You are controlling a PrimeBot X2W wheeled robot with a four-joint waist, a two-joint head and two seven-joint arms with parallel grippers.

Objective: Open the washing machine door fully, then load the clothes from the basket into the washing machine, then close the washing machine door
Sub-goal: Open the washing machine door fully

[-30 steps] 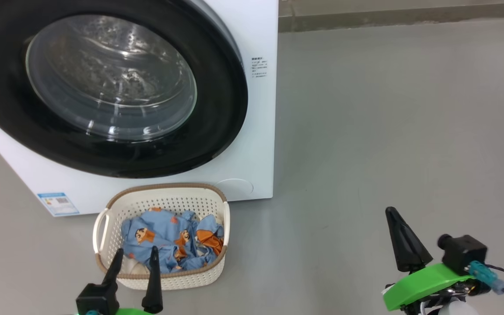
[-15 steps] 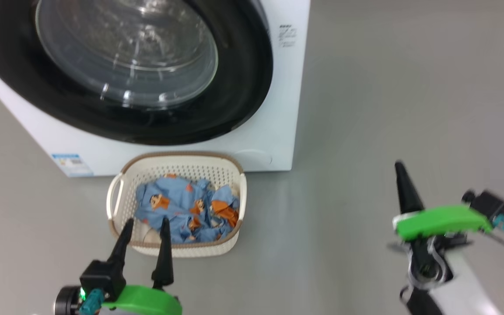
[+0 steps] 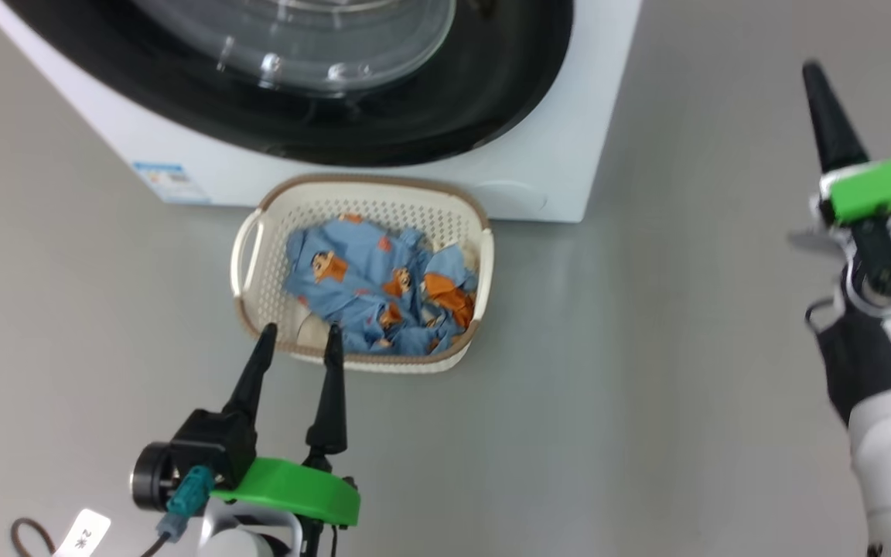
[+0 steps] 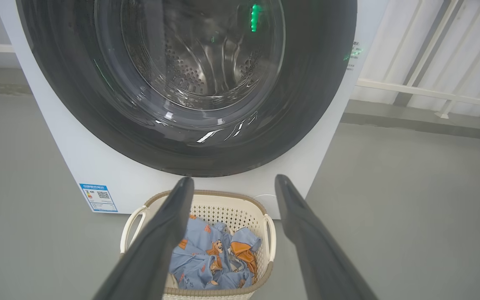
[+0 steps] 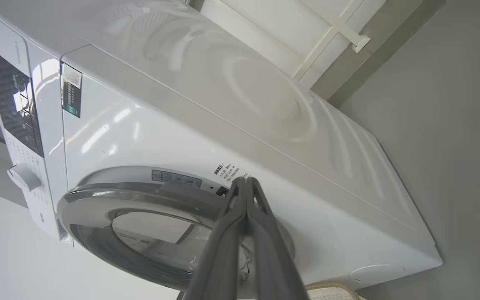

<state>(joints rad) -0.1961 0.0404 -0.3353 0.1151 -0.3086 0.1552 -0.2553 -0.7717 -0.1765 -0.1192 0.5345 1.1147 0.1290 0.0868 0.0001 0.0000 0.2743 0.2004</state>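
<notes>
The washing machine [image 3: 561, 162] stands at the top of the head view, and its door [image 3: 507, 85], black-rimmed with a glass bowl, stands ajar. Just before it on the floor sits the basket [image 3: 368, 182], holding the blue, orange-figured clothes [image 3: 368, 286]. My left gripper [image 3: 300, 334] is open, its tips over the basket's near rim. The left wrist view looks between the left gripper [image 4: 233, 180] at the door [image 4: 306, 104], basket [image 4: 206, 194] and clothes [image 4: 206, 258]. My right gripper [image 3: 813, 73] is shut and empty, right of the machine. In the right wrist view, the right gripper [image 5: 246, 180] points at the door's edge [image 5: 98, 196].
Grey floor surrounds the machine. A blue label [image 3: 167, 179] sits low on its front. Its control panel with a knob [image 5: 23, 177] shows in the right wrist view. White railing [image 4: 411, 91] runs behind the machine. A cable with a tag [image 3: 82, 534] lies at lower left.
The head camera has tilted down, shifting machine and basket up the picture. My right gripper, still shut, has risen and moved forward beside the machine. The left gripper stays open over the basket.
</notes>
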